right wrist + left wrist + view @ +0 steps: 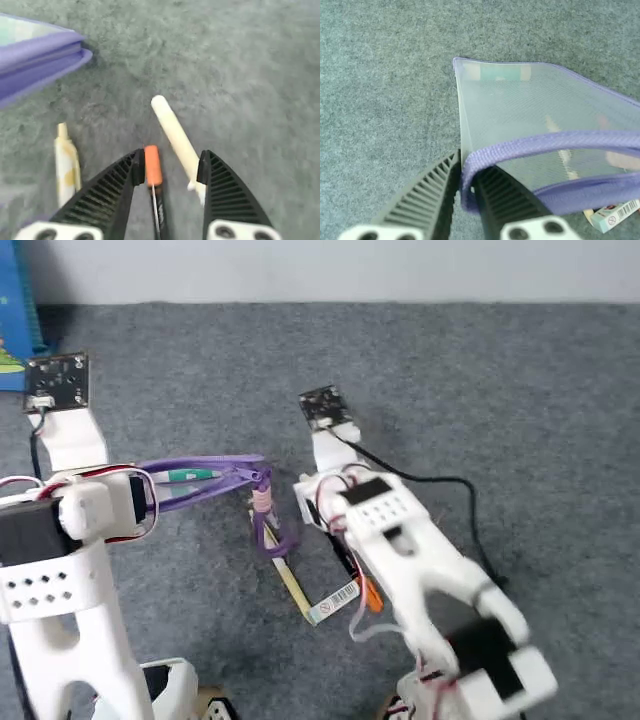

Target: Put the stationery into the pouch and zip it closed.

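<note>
A translucent purple-edged pouch (205,478) hangs tilted above the grey carpet, and something green (500,72) shows through its mesh. My left gripper (465,162) is shut on the pouch's purple rim (520,147). My right gripper (170,167) is open, low over the carpet, beside the pouch (35,50). An orange-tipped pen (152,165) and a cream stick (175,135) lie between its fingers. A yellow patterned pencil (65,160) lies just outside them. A small barcoded box (335,602) rests by the pencil (290,580).
Grey carpet (520,390) covers the table, with free room at the back and right. A blue object (15,330) stands at the far left edge. A black cable (460,495) loops beside the right arm. A white wall runs along the back.
</note>
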`<control>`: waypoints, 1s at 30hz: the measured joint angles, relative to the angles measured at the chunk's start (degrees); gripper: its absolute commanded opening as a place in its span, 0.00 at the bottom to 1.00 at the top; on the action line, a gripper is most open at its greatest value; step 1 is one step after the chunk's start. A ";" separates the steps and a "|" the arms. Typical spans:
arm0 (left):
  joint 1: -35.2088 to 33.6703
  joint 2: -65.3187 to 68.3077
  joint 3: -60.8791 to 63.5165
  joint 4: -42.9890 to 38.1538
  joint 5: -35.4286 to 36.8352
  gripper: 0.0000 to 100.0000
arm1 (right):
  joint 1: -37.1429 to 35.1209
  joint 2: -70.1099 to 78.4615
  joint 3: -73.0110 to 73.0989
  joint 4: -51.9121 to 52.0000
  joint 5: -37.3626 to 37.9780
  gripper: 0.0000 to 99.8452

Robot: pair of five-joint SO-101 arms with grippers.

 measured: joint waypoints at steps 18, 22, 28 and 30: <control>0.00 0.00 0.00 0.00 0.00 0.01 | 1.76 21.98 -18.29 6.07 11.87 0.01; 0.00 0.00 0.00 0.00 0.00 0.01 | 4.31 21.98 -18.37 6.77 13.10 0.01; 0.00 0.00 0.00 0.00 0.00 0.01 | 6.86 17.23 -18.29 13.71 13.36 0.01; 0.00 0.00 0.00 0.00 0.00 0.01 | 7.38 12.75 -18.29 16.44 13.36 0.01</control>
